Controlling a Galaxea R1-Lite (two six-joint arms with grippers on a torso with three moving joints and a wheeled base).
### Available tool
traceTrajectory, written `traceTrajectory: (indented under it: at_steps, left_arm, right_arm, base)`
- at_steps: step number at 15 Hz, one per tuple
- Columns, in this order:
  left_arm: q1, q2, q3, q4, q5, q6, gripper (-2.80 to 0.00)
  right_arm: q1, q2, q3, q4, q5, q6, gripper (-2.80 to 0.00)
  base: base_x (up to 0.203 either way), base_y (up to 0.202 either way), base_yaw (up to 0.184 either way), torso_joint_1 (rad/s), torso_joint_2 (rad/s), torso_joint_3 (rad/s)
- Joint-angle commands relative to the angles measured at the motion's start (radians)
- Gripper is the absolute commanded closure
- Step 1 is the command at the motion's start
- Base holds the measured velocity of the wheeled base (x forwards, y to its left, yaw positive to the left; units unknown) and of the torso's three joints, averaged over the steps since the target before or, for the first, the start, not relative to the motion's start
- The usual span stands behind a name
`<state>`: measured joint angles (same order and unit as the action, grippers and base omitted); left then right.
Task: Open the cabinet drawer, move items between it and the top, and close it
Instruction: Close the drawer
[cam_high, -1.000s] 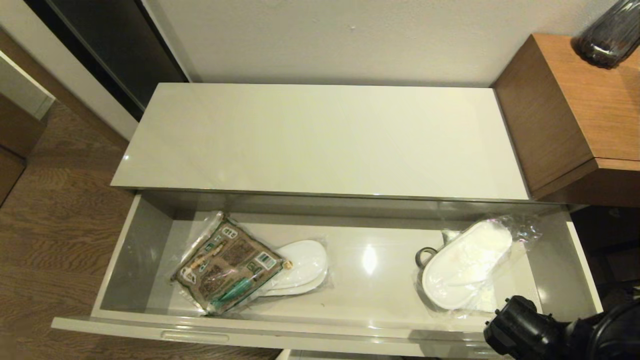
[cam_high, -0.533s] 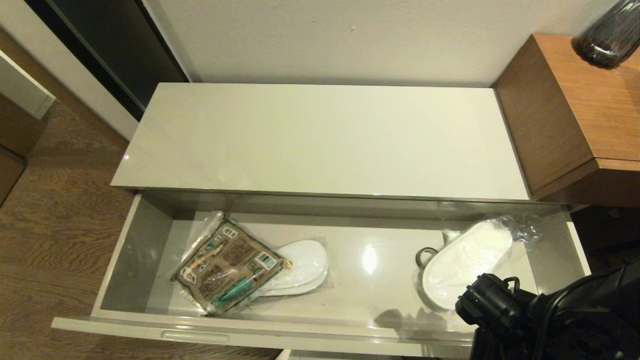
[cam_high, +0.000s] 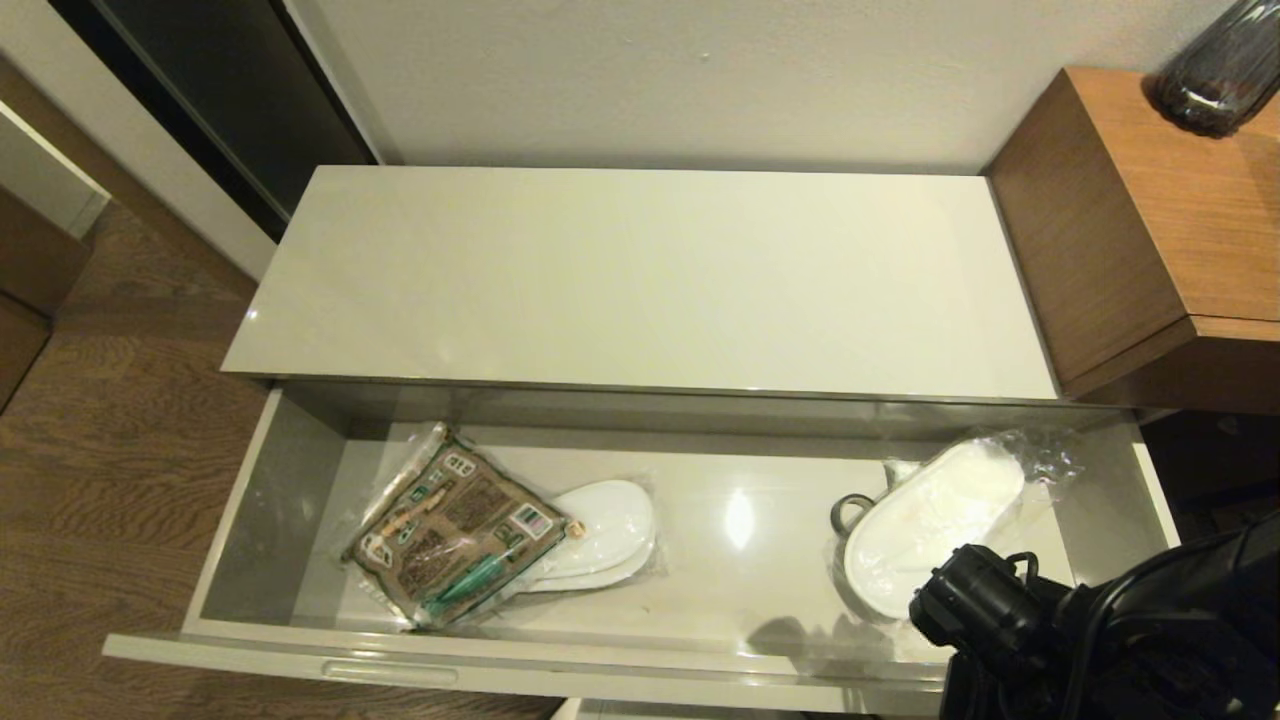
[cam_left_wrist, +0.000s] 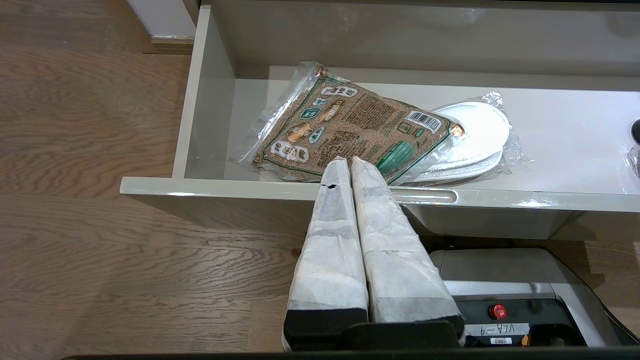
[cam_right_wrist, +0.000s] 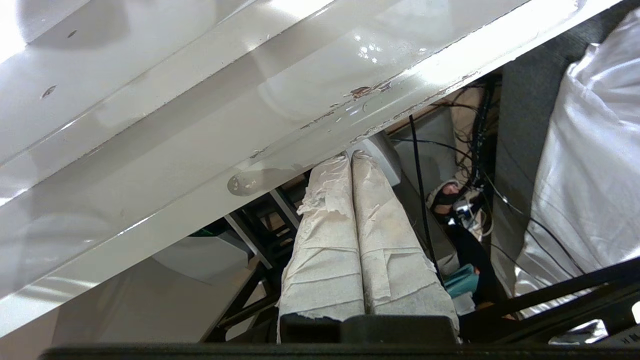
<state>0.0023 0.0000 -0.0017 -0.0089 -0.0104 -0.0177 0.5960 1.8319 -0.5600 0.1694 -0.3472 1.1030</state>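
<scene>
Head view shows the cabinet drawer (cam_high: 700, 560) pulled fully out, with every item inside it and nothing on the top (cam_high: 640, 280): the printed packet (cam_high: 455, 525) lies toward the robot's left, overlapping one wrapped slipper pair (cam_high: 605, 535), while a second slipper pair (cam_high: 930, 525) sits toward the right with the black tape roll (cam_high: 850, 512) touching its edge. The right arm (cam_high: 1090, 630) hangs over the drawer's front right corner, and its wrist camera shows the right gripper (cam_right_wrist: 350, 157) with fingers pressed together, tips just beside the underside of the glossy front edge. The left gripper (cam_left_wrist: 345, 162) is likewise pressed together, parked just outside the front rail in front of the packet. Risks, as I judge them: a closed right gripper raised from where it sits could knock the front edge and jolt the drawer, or drag on the loose plastic wrap; the wrap is slippery and crinkled, so a pinch may catch film only and let the slippers slide; the tape roll could roll off if the pair is lifted carelessly. Compared with a second ago, the right arm has come further over the drawer corner, now hiding the near end of the right slipper pair; the items themselves have not shifted.
</scene>
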Motion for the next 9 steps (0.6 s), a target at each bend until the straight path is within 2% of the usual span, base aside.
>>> traceTrajectory:
  at_steps: [1,5,9]
  left_arm:
    - [-0.001,0.002,0.0,0.0,0.0,-0.001,0.0]
    - [0.0,0.002,0.0,0.0,0.0,-0.001,0.0]
    - [-0.001,0.002,0.0,0.0,0.0,-0.001,0.0]
  right_arm:
    - [-0.001,-0.005,0.001,0.001,-0.003,0.009,0.0]
    - [-0.015,-0.021,-0.028,0.002,-0.043,0.012,0.0]
    - [-0.091,-0.055,-0.132,0.083,-0.085,0.009,0.0]
  base:
    - [0.0,0.0,0.0,0.0,0.0,0.0]
    - [0.0,0.0,0.0,0.0,0.0,0.0]
    - [0.0,0.0,0.0,0.0,0.0,0.0]
